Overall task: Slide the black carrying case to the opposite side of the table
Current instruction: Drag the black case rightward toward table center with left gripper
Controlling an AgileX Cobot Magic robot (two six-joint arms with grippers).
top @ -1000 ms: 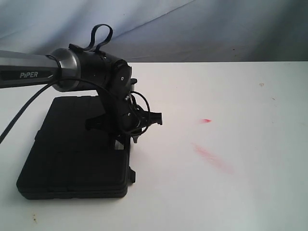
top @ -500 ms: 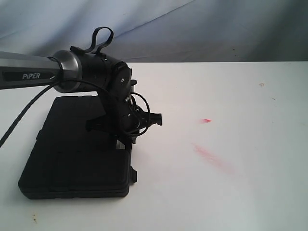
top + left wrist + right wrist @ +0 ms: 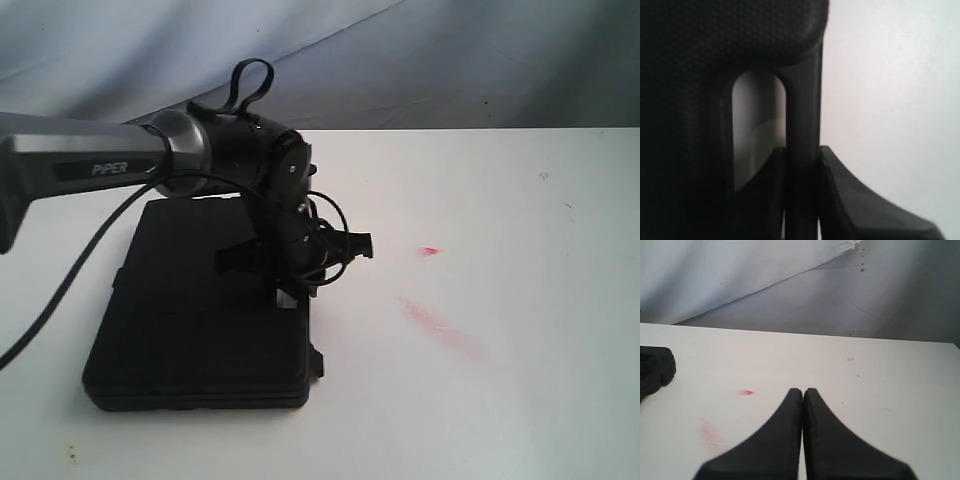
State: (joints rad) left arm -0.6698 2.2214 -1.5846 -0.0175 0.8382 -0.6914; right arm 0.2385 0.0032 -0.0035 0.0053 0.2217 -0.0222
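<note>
The black carrying case lies flat on the white table, left of centre in the exterior view. My left gripper reaches down at the case's right edge. In the left wrist view its two fingers press either side of the case's handle bar, so the left gripper is shut on it. My right gripper hovers over bare table, shut with nothing in it. A corner of the case shows at that view's edge. The right gripper is outside the exterior view.
Red smudges and a small red mark lie on the tabletop to the right of the case. A grey-blue cloth backdrop hangs behind the table's far edge. A cable trails from the left arm.
The left arm and the case it holds have slid to the right across the table. The case's right edge now sits nearer the red smudges.
</note>
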